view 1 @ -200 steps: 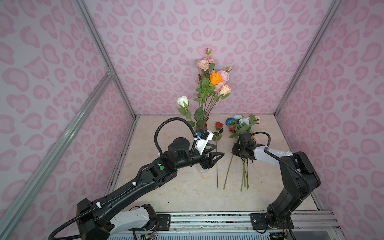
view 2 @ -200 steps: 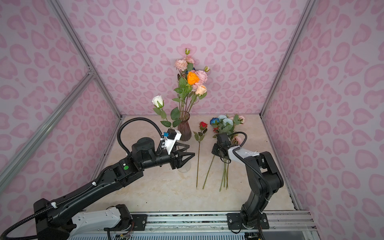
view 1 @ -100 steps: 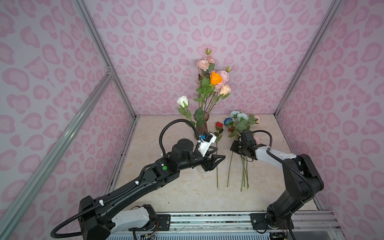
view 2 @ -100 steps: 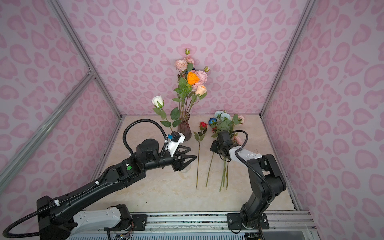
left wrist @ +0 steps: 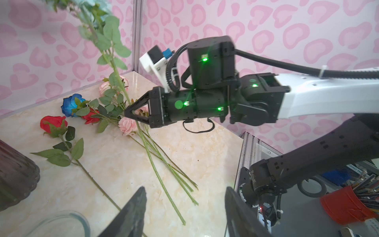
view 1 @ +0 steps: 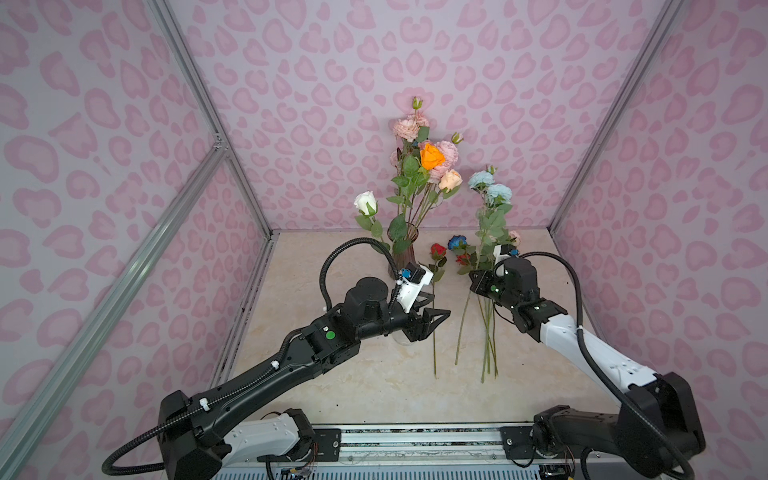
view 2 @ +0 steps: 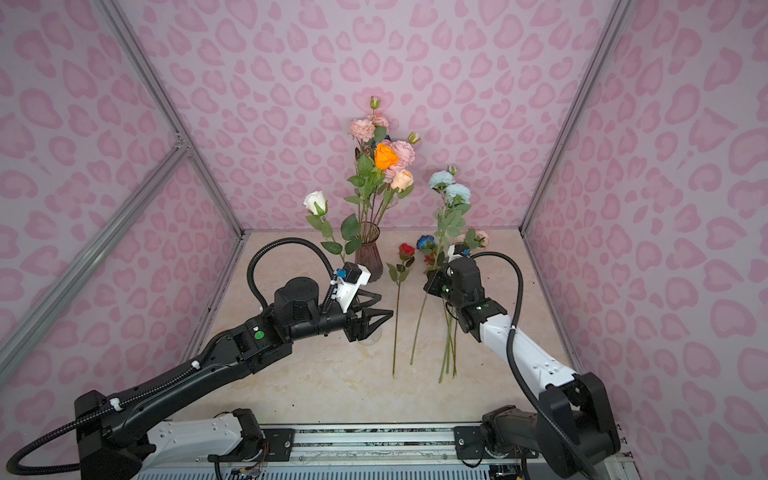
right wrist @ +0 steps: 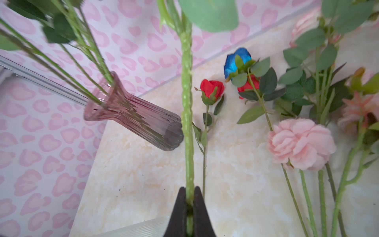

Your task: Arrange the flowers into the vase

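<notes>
Beside the vase, right fingers clamp the light-blue flower stem — left fingers apart, empty.

Right fingers pinched together, left fingers spread apart

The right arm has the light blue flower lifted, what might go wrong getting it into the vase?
The right gripper pinches the light blue flower by its thin stem; the top-heavy blooms may swing or slip.
The vase has a narrow neck already crowded with flowers; the new stem may miss or tip it.
The open left gripper hovers near the vase, maybe in the way.
</notes>
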Controlling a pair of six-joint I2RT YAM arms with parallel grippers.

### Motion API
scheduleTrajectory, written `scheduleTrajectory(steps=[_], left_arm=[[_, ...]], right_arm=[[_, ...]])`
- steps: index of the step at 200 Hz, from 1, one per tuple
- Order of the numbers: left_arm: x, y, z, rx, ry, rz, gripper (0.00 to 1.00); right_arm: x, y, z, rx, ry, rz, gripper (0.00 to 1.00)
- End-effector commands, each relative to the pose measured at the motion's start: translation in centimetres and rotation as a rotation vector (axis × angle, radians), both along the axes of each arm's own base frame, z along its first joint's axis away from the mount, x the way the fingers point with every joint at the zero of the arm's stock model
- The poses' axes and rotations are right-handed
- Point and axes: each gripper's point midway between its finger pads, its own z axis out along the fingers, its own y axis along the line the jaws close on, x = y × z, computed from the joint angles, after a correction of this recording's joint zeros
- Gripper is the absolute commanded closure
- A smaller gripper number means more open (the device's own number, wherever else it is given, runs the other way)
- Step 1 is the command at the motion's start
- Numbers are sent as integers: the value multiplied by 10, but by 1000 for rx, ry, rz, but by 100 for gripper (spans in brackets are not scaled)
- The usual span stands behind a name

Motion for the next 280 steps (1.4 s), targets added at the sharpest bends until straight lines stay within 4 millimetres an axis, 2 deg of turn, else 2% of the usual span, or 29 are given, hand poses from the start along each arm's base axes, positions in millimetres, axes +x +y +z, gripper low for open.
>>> scheduleTrajectory(steps=[1, 34, 52, 74, 104, 124, 141, 162, 173, 201, 222, 228, 236, 245, 260, 280], left_arm=[[0, -2, 9, -14, -21, -11, 37], [-2, -6, 7, -9, -15, -32, 36], [-5, -8, 5, -7, -12, -56, 34], [-10, -12, 5, -7, -6, -87, 33], [-18, -15, 6, -19, -2, -137, 32], [-23, -16, 7, -26, -6, -155, 33], [-27, -16, 11, -41, -13, -174, 38], [-27, -16, 11, -40, -14, -174, 55], [-26, -15, 12, -37, -19, -161, 69], [-14, -9, 12, -21, -38, -86, 96], [-8, -2, 16, -26, -60, -33, 97], [-6, 0, 18, -28, -67, -16, 97], [-4, 2, 17, -24, -74, 3, 97], [-3, 4, 18, -20, -85, 13, 97], [-2, 5, 18, -10, -94, 16, 97], [-3, 3, 16, -4, -89, 2, 97]], right_arm=[[-12, -9, 43, -1, -184, -47, 100], [-50, -15, 96, 50, -383, -68, 100], [-74, -12, 125, 90, -492, -49, 100], [-95, 0, 151, 153, -572, 0, 100], [-117, 30, 176, 203, -637, 101, 100], [-128, 55, 184, 241, -664, 165, 100], [-134, 75, 189, 249, -679, 209, 100], [-139, 94, 196, 274, -695, 259, 100], [-141, 102, 199, 282, -699, 282, 100], [-146, 111, 204, 290, -706, 317, 100], [-148, 114, 205, 279, -702, 330, 100], [-148, 115, 205, 267, -701, 337, 95], [-148, 115, 205, 243, -695, 339, 82], [-147, 113, 205, 211, -698, 336, 74], [-146, 109, 208, 157, -711, 317, 66], [-141, 99, 216, 84, -748, 267, 62]])
